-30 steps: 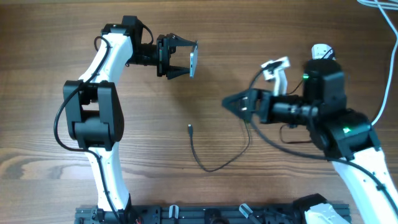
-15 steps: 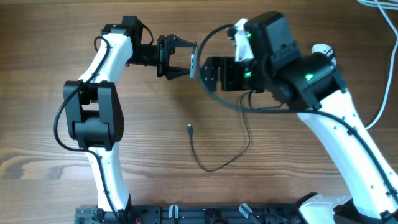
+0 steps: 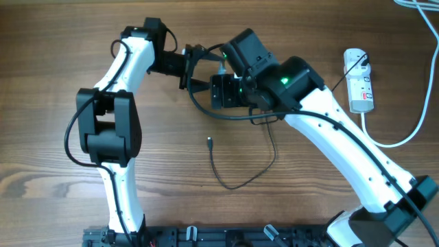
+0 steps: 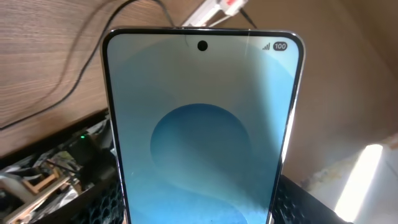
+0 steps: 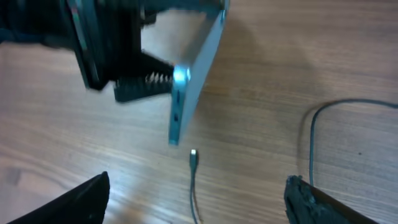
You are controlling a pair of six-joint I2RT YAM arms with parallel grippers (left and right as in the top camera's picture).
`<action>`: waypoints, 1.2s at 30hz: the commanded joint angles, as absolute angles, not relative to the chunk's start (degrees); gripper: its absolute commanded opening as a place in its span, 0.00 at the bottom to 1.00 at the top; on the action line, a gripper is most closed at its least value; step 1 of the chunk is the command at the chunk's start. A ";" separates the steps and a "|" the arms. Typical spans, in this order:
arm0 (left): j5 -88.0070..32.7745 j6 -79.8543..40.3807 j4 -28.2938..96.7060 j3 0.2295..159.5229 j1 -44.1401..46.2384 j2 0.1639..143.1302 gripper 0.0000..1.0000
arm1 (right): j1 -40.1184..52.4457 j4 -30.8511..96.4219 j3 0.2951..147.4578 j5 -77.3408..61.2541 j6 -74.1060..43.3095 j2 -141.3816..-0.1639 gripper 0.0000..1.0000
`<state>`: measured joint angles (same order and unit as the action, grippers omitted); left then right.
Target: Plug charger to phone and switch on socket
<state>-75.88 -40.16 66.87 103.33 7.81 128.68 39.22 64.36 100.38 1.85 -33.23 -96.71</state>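
Observation:
My left gripper (image 3: pixel 206 68) is shut on the phone (image 4: pixel 202 124) and holds it on edge above the table. The light blue screen with a teal oval fills the left wrist view. In the right wrist view the phone (image 5: pixel 198 81) shows edge-on. The charger's connector tip (image 3: pixel 209 142) lies loose on the wood below the phone, and its thin black cable (image 3: pixel 236 184) loops to the right. The tip also shows in the right wrist view (image 5: pixel 193 155). My right gripper (image 5: pixel 199 199) is open and empty, by the phone. The white socket (image 3: pixel 359 82) lies at the far right.
A thick white cord (image 3: pixel 411 130) curves from the socket to the right table edge. My right arm (image 3: pixel 322 130) stretches across the middle of the table and hides most of the phone from overhead. The wooden table (image 3: pixel 55 151) runs to the left.
My right arm has swung from the right side across to the left and now hovers by the phone, uncovering the socket. My left gripper has shifted slightly right with the phone.

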 commanded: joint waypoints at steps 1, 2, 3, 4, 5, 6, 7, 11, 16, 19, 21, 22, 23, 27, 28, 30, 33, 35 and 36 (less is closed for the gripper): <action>-75.75 -42.85 66.83 103.13 8.54 126.10 0.70 | 39.22 61.95 101.36 5.15 -38.65 -96.66 0.89; -75.75 -43.27 66.63 103.13 8.56 126.10 0.70 | 39.22 61.19 101.36 5.15 -39.20 -96.66 0.89; -75.75 -43.83 66.24 103.13 8.58 126.10 0.70 | 39.22 60.38 101.36 5.15 -39.22 -96.77 0.89; -75.75 -44.03 66.24 103.13 8.58 126.10 0.70 | 39.22 59.86 101.36 5.17 -39.22 -96.92 0.89; -75.75 -44.03 66.24 103.13 8.58 126.10 0.70 | 39.22 59.29 101.36 5.17 -39.40 -97.25 0.89; -75.75 -44.05 66.24 103.13 8.58 126.10 0.70 | 39.22 58.96 101.34 5.41 -40.07 -97.67 0.88; -75.77 -44.14 66.24 103.13 8.58 126.10 0.70 | 39.22 58.85 101.36 6.15 -41.67 -98.13 0.88; -75.77 -44.42 66.26 103.13 8.58 126.10 0.70 | 39.22 56.71 101.34 6.83 -44.49 -99.68 0.84; -76.40 -45.69 66.26 103.13 8.58 126.10 0.71 | 39.20 55.83 101.34 7.22 -48.18 -102.41 0.82; -76.16 -45.69 66.24 103.13 8.58 126.10 0.71 | 39.20 55.40 101.34 7.97 -48.16 -103.33 0.73; -75.90 -45.69 66.24 103.13 8.60 126.10 0.71 | 39.22 55.20 101.34 7.97 -48.18 -103.72 0.59; -75.92 -45.69 66.24 103.13 8.60 126.10 0.71 | 39.22 55.16 101.34 8.16 -48.16 -103.96 0.58; -75.92 -45.69 66.24 103.13 8.60 126.10 0.71 | 39.22 55.16 101.34 8.45 -48.18 -104.07 0.56; -75.92 -45.67 66.26 103.13 8.64 126.10 0.71 | 39.33 55.33 101.34 8.99 -48.01 -105.73 0.47; -75.92 -45.65 66.26 103.13 8.64 126.10 0.71 | 39.38 55.53 101.34 9.04 -48.01 -106.06 0.45; -75.92 -45.67 66.26 103.13 8.64 126.10 0.71 | 39.44 55.57 101.34 9.06 -47.97 -106.32 0.45; -75.83 -45.65 66.24 103.13 8.64 126.10 0.71 | 39.42 55.18 101.34 9.28 -47.97 -106.32 0.41; -75.75 -45.67 66.26 103.13 8.64 126.10 0.71 | 39.42 55.07 101.34 9.28 -47.99 -106.32 0.35; -75.75 -45.67 66.26 103.13 8.64 126.10 0.71 | 39.42 55.02 101.34 9.28 -48.01 -106.32 0.30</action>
<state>-74.59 -45.21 66.39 103.33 8.62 128.68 39.24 55.20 100.40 7.81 -47.92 -105.54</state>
